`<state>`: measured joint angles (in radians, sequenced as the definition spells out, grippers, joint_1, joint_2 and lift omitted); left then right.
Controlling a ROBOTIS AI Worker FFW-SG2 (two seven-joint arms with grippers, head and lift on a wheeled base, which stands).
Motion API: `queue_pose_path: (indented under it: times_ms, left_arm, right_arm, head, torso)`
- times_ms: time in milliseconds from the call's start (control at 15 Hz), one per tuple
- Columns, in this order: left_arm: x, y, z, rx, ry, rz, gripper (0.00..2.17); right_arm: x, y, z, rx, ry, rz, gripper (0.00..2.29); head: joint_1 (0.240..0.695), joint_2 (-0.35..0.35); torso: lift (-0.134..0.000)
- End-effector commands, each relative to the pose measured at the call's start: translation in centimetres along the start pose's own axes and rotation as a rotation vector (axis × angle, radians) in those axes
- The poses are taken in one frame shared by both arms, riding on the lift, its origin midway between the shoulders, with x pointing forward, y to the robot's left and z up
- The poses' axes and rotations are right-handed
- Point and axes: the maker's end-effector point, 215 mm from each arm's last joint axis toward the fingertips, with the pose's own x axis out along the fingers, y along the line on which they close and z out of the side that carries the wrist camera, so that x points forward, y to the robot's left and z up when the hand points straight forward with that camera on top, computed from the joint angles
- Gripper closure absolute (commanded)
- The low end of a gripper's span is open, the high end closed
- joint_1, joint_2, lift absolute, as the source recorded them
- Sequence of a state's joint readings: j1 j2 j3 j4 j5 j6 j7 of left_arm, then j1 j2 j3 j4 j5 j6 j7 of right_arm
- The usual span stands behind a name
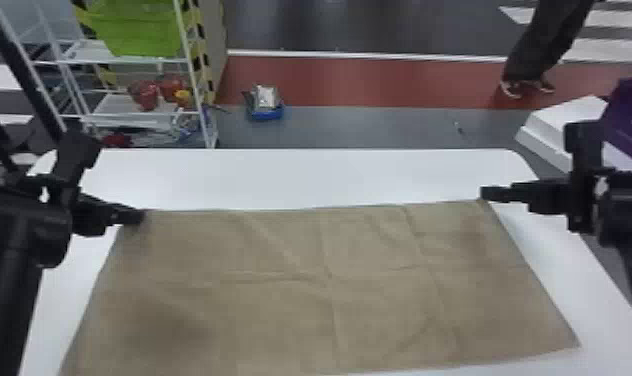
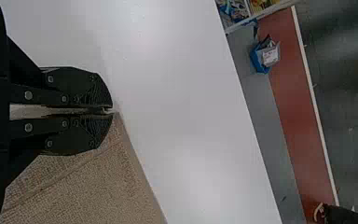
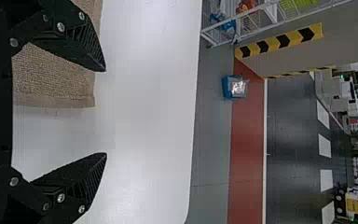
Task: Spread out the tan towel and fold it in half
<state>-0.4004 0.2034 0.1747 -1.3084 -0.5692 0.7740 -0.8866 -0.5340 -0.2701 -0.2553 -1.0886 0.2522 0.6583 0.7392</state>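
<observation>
At nine o'clock in the head view, the left end effector point(image 1: 135, 216) is at the far corner of the towel point(image 1: 280, 280) on its side. At three o'clock, the right end effector point(image 1: 487, 194) is at the other far corner. The towel lies spread over the white tabletop point(image 1: 310, 175), its far edge running nearly straight from nine o'clock to three. One near corner lies at four o'clock; toward seven o'clock the cloth runs out of the head view. Creases cross its middle, and a bare band of tabletop shows beyond the far edge.

As the left wrist view tells it, the left end effector point(image 2: 108, 111) is closed on the towel, its fingers point(image 2: 74, 86) drawn together with the corner pinched at their tips. The right end effector point(image 3: 103, 112), seen in the right wrist view, is open, its fingers point(image 3: 79, 179) wide apart. The towel's corner reaches partway into that gap; I cannot tell whether it touches either finger.

Past the tabletop, a white rack point(image 1: 184, 62) stands at ten o'clock with a green bin point(image 1: 140, 30) on it. A blue bin point(image 1: 266, 114) sits on the floor at eleven, beside a red strip point(image 1: 355, 80). Between two and three is a purple box point(image 1: 630, 120).
</observation>
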Motion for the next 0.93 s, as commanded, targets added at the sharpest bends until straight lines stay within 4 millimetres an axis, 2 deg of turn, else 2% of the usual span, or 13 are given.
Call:
queue_pose_path:
  times_ms: [0, 200, 333, 867]
  left_arm:
    - [0.0, 0.1, -0.1, 0.001, -0.001, 0.002, 1.07]
    - [0.0, 0.0, 0.0, 0.006, -0.005, -0.003, 1.07]
    - [0.1, 0.0, -0.1, 0.006, -0.007, -0.004, 1.07]
    - [0.0, -0.1, -0.3, 0.010, -0.014, -0.014, 1.07]
  right_arm:
    - [0.5, 0.4, -1.2, -0.008, 0.023, 0.013, 0.29]
    - [0.8, -0.3, -2.4, -0.041, 0.032, 0.003, 0.38]
    - [1.0, -0.4, -2.5, -0.050, 0.033, -0.001, 0.38]
    - [1.7, 0.8, -3.6, -0.092, 0.085, 0.005, 0.43]
  head:
    - [0.695, -0.030]
    - [0.695, -0.023]
    - [0.695, -0.026]
    - [0.695, -0.027]
  torso:
    - [-0.134]
    - [-0.134]
    - [-0.134]
    - [-0.134]
